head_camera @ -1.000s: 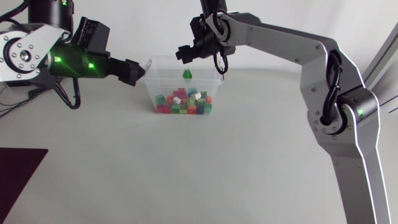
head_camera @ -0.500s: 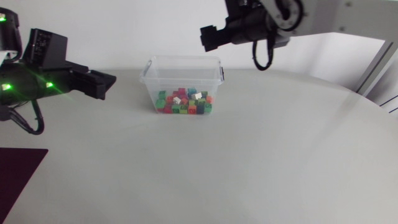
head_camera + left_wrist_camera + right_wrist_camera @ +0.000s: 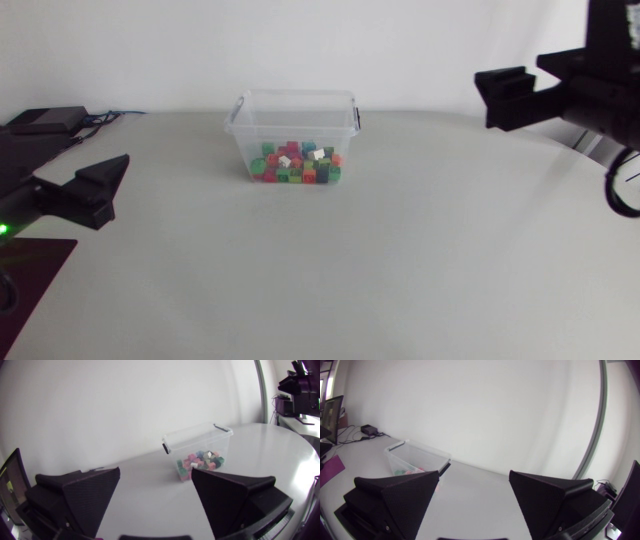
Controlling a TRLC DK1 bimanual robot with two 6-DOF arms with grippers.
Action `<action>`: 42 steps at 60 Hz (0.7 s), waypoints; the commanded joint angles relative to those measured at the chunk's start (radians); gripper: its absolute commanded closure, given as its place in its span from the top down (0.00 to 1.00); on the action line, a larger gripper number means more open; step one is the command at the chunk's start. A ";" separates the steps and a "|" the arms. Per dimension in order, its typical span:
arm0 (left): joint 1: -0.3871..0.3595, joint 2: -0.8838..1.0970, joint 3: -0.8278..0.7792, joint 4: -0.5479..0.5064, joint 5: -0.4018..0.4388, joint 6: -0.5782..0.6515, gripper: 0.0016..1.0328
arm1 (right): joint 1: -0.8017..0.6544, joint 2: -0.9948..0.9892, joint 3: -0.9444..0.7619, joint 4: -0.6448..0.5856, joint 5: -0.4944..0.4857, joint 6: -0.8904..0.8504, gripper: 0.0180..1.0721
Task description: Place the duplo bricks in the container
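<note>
Clear plastic container (image 3: 241, 124) of coloured duplo bricks (image 3: 297, 164), near tabletop's (image 3: 400, 262) far edge.
It is flanked evenly by matte black left gripper (image 3: 156, 473) and right gripper (image 3: 474, 474), both spread, empty.

You are in a robotics lab, at a bench set up for manipulation trials. The surface (image 3: 420, 260) is broad, pale grey and matte, and it curves round at its right edge. Your left arm (image 3: 45, 200) and right arm (image 3: 580, 90), both black machine parts, come in over its side edges. A green status light (image 3: 3, 230) glows on the left one. A clear plastic container (image 3: 300, 97) of small coloured bricks (image 3: 297, 165) stands toward the far edge. A black box (image 3: 45, 120) with cables (image 3: 105, 114) sits at the far-left corner, and a dark red mat (image 3: 30, 280) lies at the near-left corner.
</note>
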 commanded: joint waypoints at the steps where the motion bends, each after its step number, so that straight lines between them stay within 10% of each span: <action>1: 0.022 -0.086 -0.059 -0.018 -0.008 -0.004 0.96 | -0.017 -0.092 -0.077 -0.039 0.024 -0.028 0.96; 42: 0.094 -0.453 -0.322 0.056 -0.015 -0.102 0.96 | -0.205 -0.654 -0.523 -0.004 -0.027 -0.045 0.96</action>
